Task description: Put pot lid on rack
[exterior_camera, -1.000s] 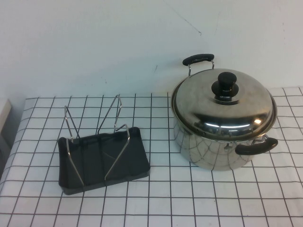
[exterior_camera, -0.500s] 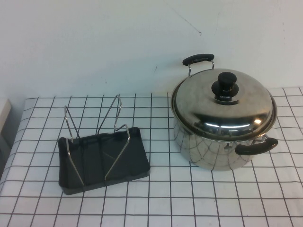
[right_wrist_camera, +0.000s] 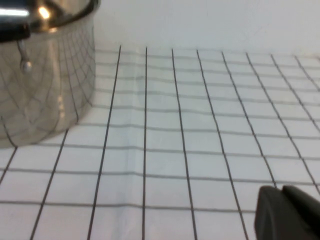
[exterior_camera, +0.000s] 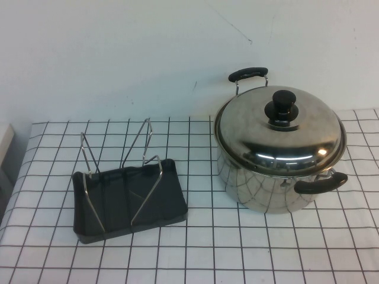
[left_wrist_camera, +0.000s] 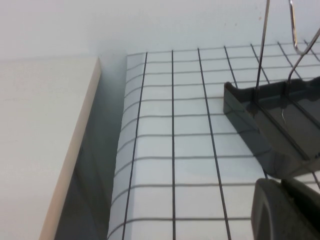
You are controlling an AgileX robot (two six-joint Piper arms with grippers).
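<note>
The pot lid [exterior_camera: 278, 129], domed shiny steel with a black round knob [exterior_camera: 282, 106], sits on the steel pot [exterior_camera: 266, 186] at the right of the table. The rack [exterior_camera: 127, 195], a black tray with V-shaped wire uprights, stands at the left and is empty. Neither gripper shows in the high view. My left gripper [left_wrist_camera: 282, 182] is low over the cloth just short of the rack's corner [left_wrist_camera: 260, 120], its fingers together and empty. My right gripper [right_wrist_camera: 281, 191] is low over the cloth, apart from the pot's wall [right_wrist_camera: 40, 90], fingers together and empty.
The table wears a white cloth with a black grid [exterior_camera: 237, 248]. A pale board or counter [left_wrist_camera: 35, 140] lies beyond the table's left edge, with a gap between. The pot has two black handles [exterior_camera: 318, 184]. A white wall stands behind.
</note>
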